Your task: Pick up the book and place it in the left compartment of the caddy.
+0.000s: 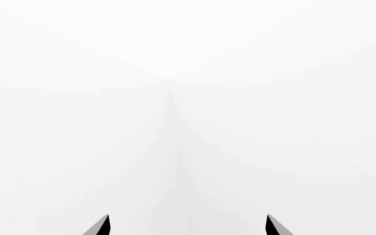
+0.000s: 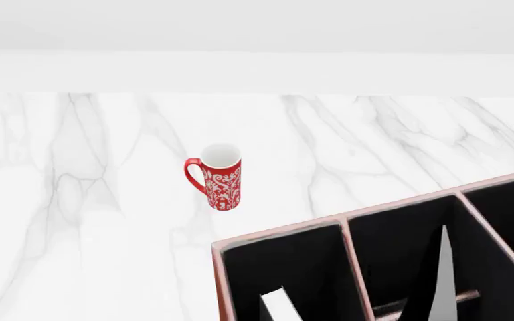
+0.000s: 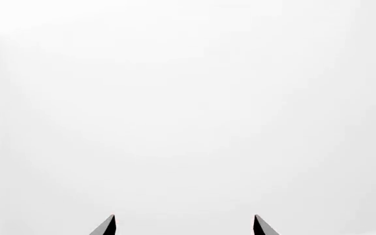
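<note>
I cannot find the book in any view. The caddy [image 2: 347,221] sits at the near right of the marble tabletop [image 2: 78,200], cut off by the head view's edge; its pale worn rims frame black-lined bays, and the leftmost visible bay [image 2: 284,267] has no crossbar showing. A red patterned mug [image 2: 217,177] stands upright beyond the caddy's left corner, apart from it. My left tool [image 1: 188,226] shows two parted fingertips [image 1: 100,226] holding nothing, facing blank white. My right tool [image 3: 182,226] is likewise spread and empty.
</note>
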Robot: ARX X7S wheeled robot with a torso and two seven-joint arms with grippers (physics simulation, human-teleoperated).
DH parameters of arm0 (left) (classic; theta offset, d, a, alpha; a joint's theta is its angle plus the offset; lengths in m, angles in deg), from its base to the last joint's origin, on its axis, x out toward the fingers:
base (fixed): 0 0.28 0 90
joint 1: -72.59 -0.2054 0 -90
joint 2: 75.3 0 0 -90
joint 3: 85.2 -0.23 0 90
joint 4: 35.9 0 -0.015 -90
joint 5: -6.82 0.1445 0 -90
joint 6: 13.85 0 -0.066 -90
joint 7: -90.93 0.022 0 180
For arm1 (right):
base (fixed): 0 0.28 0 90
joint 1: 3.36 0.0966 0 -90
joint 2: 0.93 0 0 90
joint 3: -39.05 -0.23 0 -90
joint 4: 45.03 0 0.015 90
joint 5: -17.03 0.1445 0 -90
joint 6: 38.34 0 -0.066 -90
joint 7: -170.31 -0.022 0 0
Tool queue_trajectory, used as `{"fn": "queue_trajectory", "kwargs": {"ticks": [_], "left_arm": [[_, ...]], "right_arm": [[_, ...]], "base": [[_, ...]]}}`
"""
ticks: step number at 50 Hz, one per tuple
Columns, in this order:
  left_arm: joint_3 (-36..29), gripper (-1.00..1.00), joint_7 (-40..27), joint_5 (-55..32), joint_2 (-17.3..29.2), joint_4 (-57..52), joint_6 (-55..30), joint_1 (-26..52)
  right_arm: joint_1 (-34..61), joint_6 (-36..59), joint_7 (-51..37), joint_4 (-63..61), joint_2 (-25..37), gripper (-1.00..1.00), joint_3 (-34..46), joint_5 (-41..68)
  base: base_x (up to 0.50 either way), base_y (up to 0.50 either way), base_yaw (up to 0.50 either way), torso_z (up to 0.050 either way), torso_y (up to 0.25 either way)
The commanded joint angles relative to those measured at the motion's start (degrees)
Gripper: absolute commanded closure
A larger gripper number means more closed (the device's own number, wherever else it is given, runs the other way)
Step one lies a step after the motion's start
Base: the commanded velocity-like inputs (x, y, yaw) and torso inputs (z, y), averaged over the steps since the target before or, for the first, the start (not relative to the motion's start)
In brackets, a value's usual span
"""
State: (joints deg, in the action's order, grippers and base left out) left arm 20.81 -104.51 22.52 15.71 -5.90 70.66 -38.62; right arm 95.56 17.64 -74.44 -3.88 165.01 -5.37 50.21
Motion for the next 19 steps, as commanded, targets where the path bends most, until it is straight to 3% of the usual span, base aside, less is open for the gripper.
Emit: {"fn": "queue_trajectory", "kwargs": {"ticks": [1,19], "left_arm": [[0.7,-1.00,1.6,0.7,-1.0,0.0,2.6,-0.1],[0.7,-1.00,1.6,0.6,-1.0,0.0,2.6,0.0]], "right_arm": [[-1.4,-7.2,-3.9,3.8,3.2,-1.00,-2.4,-3.7],[-3.8,-14.3,-14.9,1.5,11.8,-1.00,-4.8,-8.9]], "base": [[0.00,0.00,0.00,0.000,0.000],[0.00,0.00,0.00,0.000,0.000]]}}
